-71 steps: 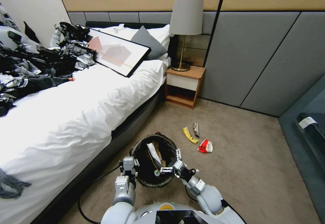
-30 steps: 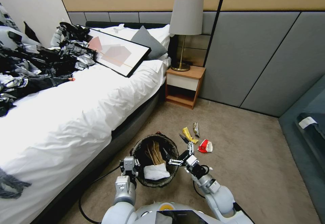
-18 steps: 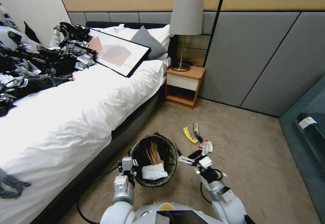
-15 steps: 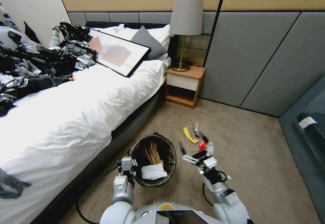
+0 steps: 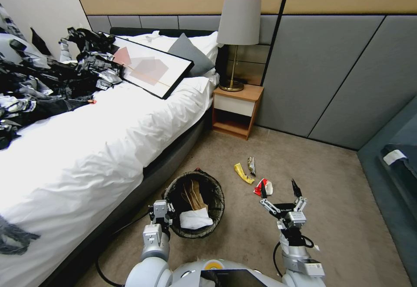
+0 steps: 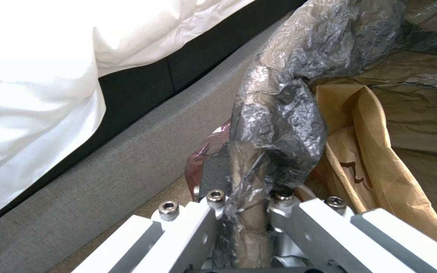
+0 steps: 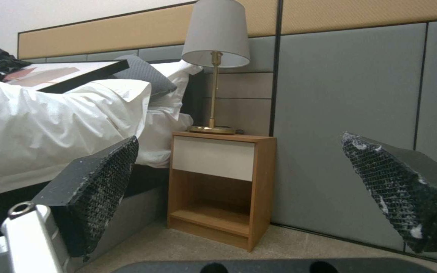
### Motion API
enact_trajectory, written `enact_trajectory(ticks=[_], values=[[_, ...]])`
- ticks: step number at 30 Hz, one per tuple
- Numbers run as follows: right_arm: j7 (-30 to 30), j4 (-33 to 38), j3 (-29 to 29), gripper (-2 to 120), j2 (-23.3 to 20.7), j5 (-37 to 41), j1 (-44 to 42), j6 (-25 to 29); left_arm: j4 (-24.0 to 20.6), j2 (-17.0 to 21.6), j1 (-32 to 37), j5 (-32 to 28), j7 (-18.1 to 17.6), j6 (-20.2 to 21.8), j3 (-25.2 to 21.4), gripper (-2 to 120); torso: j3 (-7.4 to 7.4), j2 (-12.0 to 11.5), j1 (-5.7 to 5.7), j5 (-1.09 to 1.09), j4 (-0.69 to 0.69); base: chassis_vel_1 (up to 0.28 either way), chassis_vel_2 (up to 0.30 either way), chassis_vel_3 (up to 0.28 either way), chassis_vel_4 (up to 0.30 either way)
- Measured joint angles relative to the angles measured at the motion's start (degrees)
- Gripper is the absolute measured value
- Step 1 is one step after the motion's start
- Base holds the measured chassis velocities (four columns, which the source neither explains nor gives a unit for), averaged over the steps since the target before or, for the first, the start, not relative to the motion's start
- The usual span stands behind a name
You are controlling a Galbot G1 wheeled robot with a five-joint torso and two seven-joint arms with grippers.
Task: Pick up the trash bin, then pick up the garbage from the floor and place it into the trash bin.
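Gripping the bin (image 5: pixel 194 206) rim at lower centre with the left gripper (image 5: pixel 159 216), jaws clenched, while holding the right gripper (image 5: pixel 279 190) spread wide, empty, near the red wrapper (image 5: pixel 263 186).

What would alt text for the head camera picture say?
The left gripper clamps the rim of the round black-lined trash bin beside a white bed. The right gripper, fingers open, hovers over carpet near a crumpled red-and-white paper pack and yellow wrapper.
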Motion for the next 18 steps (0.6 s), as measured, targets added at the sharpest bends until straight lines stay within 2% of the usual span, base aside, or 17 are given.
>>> enact_trajectory(ticks=[18], values=[[-0.58,-1.17,1.26,100,-0.01,1.38,1.65,-0.18,-0.45,-0.24,0.10,0.12,0.05,0.01,-0.02,0,0.00,0.00,0.00,0.00,0.00,0.000,0.000,0.000,0.000]])
